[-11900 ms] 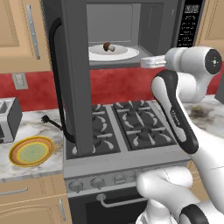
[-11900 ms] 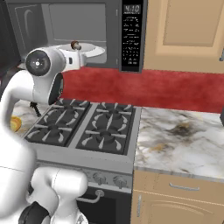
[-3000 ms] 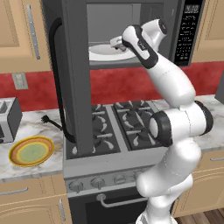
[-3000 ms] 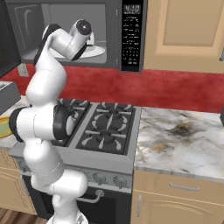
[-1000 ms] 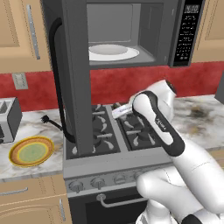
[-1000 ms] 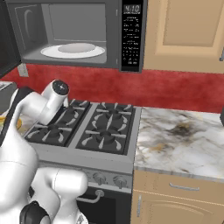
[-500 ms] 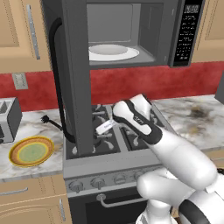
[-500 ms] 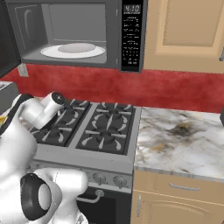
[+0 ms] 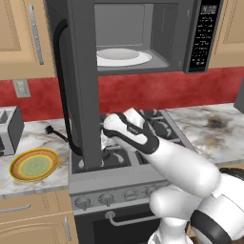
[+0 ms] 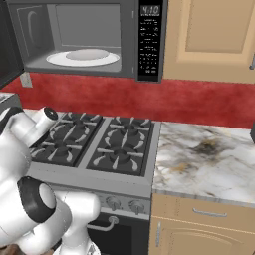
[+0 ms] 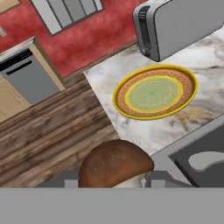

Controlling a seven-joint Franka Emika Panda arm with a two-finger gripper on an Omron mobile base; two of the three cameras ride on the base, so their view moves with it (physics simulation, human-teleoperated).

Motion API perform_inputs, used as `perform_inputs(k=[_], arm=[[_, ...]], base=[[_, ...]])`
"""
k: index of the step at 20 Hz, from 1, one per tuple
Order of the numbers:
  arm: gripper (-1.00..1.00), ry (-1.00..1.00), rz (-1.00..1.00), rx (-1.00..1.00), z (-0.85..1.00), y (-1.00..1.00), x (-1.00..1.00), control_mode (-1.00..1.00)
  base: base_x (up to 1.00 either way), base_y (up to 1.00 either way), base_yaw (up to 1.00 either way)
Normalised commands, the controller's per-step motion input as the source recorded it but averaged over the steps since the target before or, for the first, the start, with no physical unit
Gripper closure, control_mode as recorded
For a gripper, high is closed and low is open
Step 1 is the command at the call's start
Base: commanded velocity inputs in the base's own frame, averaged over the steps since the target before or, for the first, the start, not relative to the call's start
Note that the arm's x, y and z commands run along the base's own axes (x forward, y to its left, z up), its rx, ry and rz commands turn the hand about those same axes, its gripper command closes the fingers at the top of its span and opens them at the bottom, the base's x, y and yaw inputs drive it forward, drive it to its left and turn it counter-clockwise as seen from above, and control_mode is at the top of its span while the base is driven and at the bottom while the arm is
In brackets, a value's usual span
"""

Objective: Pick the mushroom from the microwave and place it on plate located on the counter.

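Right up close in my hand view I see the mushroom (image 11: pixel 114 164) — its brown cap sits between my two fingers (image 11: pixel 154 178), and they are closed tight on it. Just past it lies the grey edge of the stove (image 11: pixel 199 151). A bit farther on, the yellow-orange plate (image 11: pixel 154 92) with the green middle rests flat on the marbled surface (image 11: pixel 131 127). Behind the plate stands a grey toaster (image 11: pixel 179 24), near it but not touching.

From my left base camera, the white arm (image 9: pixel 143 138) bends low over the front left of the stove top (image 9: pixel 119 162), and its hand end goes behind the open microwave door (image 9: pixel 82 86). The plate (image 9: pixel 34 165) is off to the left on the surface (image 9: pixel 28 143), apart from the arm.

Farthest back and up high, the microwave (image 9: pixel 143 33) stands open. A plain white plate (image 9: pixel 123 57) lies inside it.
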Motion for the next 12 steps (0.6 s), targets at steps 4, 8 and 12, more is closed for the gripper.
perform_inputs(k=[4,8,12], arm=[[1.00,0.00,0.13,0.00,-0.06,0.45,0.04,-1.00],[1.00,0.00,0.09,0.00,-0.14,0.24,0.17,-1.00],[1.00,0.00,0.08,0.00,-0.12,0.34,0.01,-1.00]], base=[[0.00,0.00,0.00],[0.00,0.00,0.00],[0.00,0.00,0.00]])
